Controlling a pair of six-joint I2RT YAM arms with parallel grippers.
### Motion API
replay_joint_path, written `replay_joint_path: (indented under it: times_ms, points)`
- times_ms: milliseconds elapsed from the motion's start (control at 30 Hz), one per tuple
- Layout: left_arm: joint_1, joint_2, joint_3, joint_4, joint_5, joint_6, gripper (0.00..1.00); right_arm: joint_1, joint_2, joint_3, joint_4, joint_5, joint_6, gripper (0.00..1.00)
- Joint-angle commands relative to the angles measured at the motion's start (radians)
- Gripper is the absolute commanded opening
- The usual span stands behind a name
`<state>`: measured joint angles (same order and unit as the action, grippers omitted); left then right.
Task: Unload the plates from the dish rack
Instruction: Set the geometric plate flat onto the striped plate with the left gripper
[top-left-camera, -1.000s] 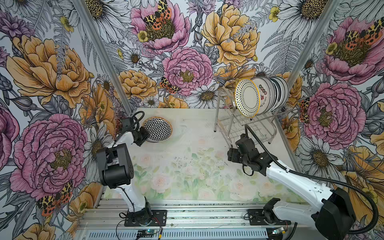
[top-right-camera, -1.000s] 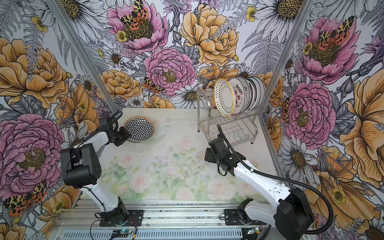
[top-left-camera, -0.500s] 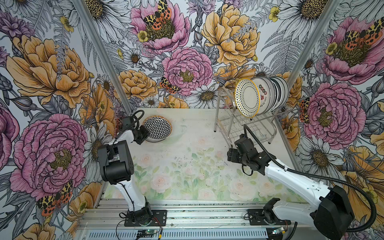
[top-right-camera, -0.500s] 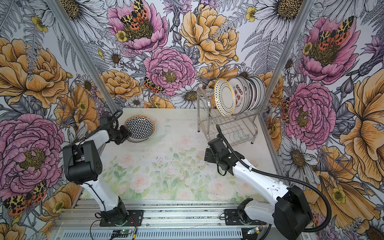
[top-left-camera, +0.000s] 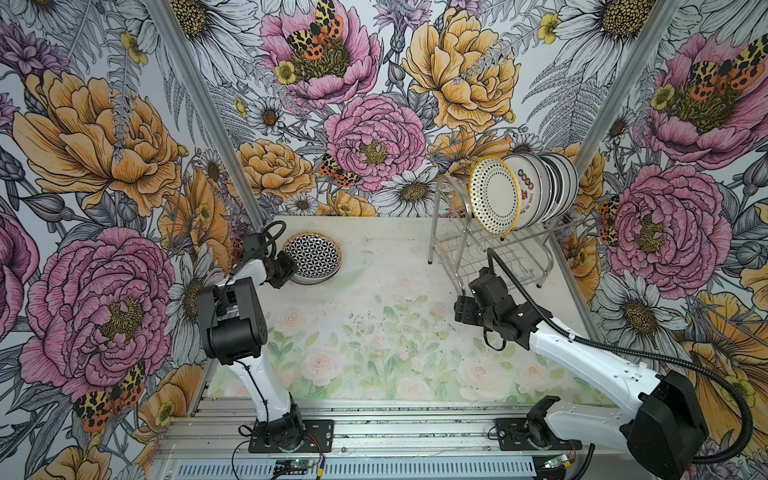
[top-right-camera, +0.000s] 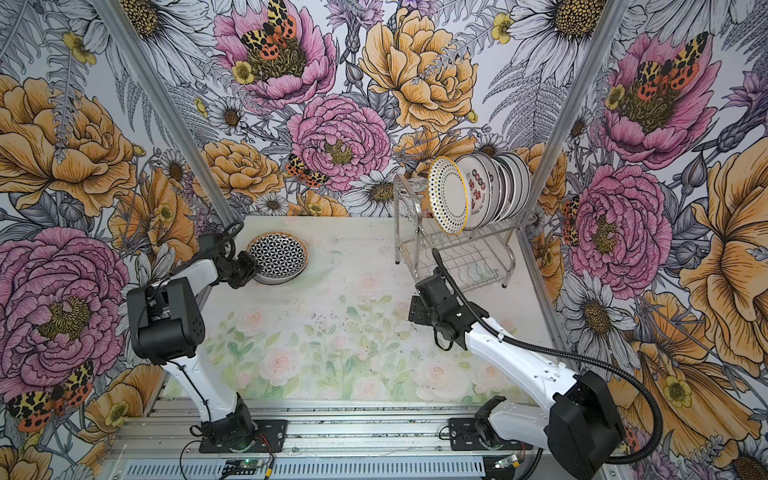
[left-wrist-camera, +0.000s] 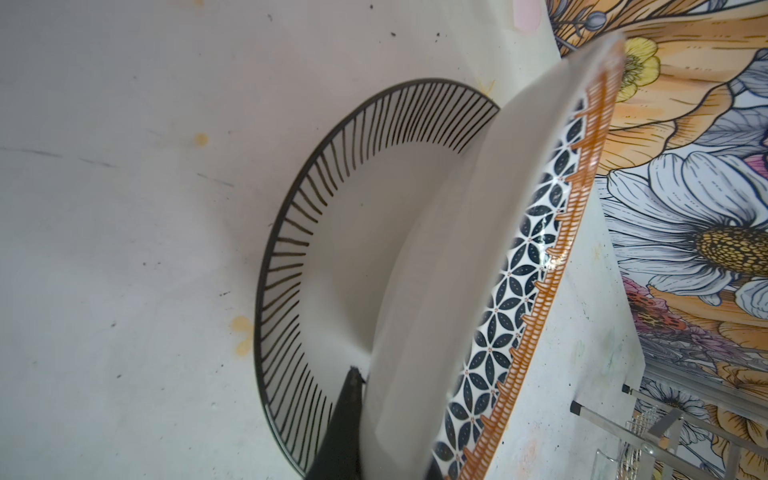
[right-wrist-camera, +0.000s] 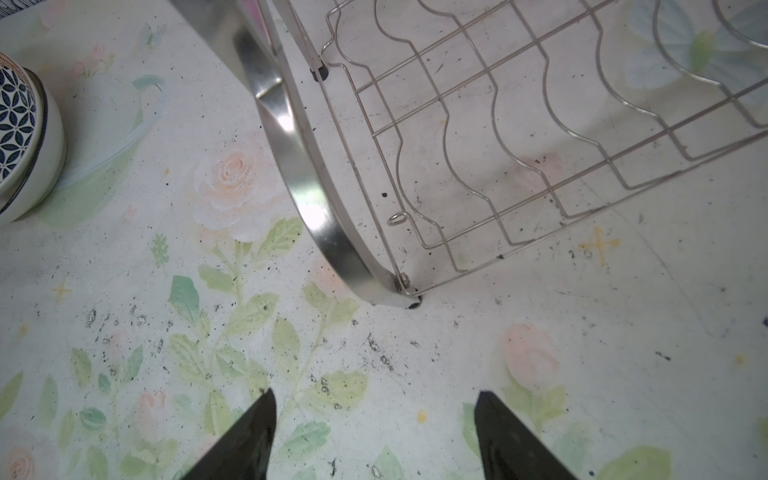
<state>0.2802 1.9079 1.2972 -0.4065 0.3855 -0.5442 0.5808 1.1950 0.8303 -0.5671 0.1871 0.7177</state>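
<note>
The dish rack (top-left-camera: 455, 253) (top-right-camera: 415, 257) stands at the back right in both top views, with several plates upright on its upper tier; the front one has a yellow dotted rim (top-left-camera: 494, 195) (top-right-camera: 448, 195). My left gripper (top-left-camera: 287, 270) (top-right-camera: 248, 270) (left-wrist-camera: 390, 440) is shut on the rim of a black lattice plate (top-left-camera: 312, 255) (left-wrist-camera: 436, 291). That plate is tilted over a plate with black radial strokes (left-wrist-camera: 324, 232) lying on the table. My right gripper (top-left-camera: 460, 311) (top-right-camera: 414, 311) (right-wrist-camera: 374, 419) hangs open and empty over the table before the rack's leg (right-wrist-camera: 324, 216).
The rack's lower tier (right-wrist-camera: 519, 137) is bare wire. The two stacked plates (right-wrist-camera: 20, 137) show at the edge of the right wrist view. Flowered walls close in the table at the back and both sides; a metal rail (top-left-camera: 374, 432) runs along the front.
My left arm's elbow has drawn back a little while the lattice plate stays held over the lower plate. The right arm has barely moved.
</note>
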Motion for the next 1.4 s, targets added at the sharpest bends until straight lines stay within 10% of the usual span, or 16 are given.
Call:
replay_joint_path:
  times_ms: [0,1367]
  points:
    - [0.002,0.004,0.037,0.035,0.047,0.006,0.06,-0.006,0.002,0.03,0.013,0.013,0.012,0.77]
    - [-0.015,0.051,0.136,-0.235,-0.135,0.026,0.48,-0.01,0.02,0.038,0.012,0.005,0.031,0.77]
